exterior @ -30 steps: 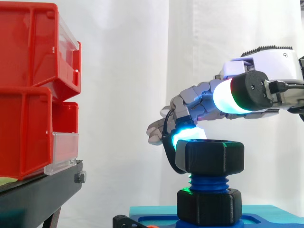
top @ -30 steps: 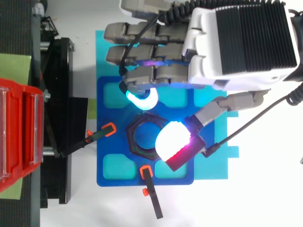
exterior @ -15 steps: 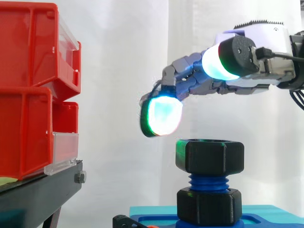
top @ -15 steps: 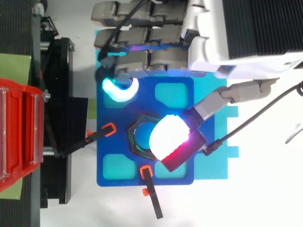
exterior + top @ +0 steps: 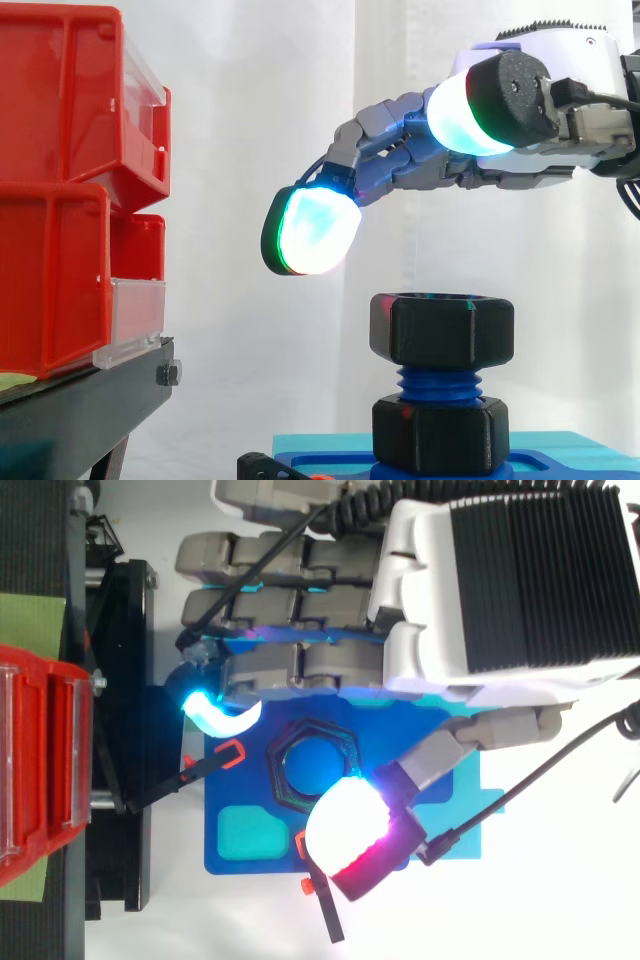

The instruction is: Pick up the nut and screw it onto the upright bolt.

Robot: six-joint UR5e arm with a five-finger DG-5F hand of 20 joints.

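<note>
we are seeing the hand (image 5: 500, 590) hovering above the nut (image 5: 442, 328), fingers relaxed, gripping nothing | nut sitting atop the upright bolt (image 5: 440, 382), blue thread showing beneath | we are judging pickup and start done (thread bite unclear), screwing down remaining

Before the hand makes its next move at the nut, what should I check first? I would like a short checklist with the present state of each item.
1. The nut sits on the blue bolt: ok.
2. The nut is level, seen from the side: ok.
3. The hand is open and holds nothing: ok.
4. The fingertips are above the nut, apart from it: ok.
5. The nut is screwed down to the lower black nut: not ok, blue thread shows between them.
6. Threads properly engaged: cannot tell.
</note>
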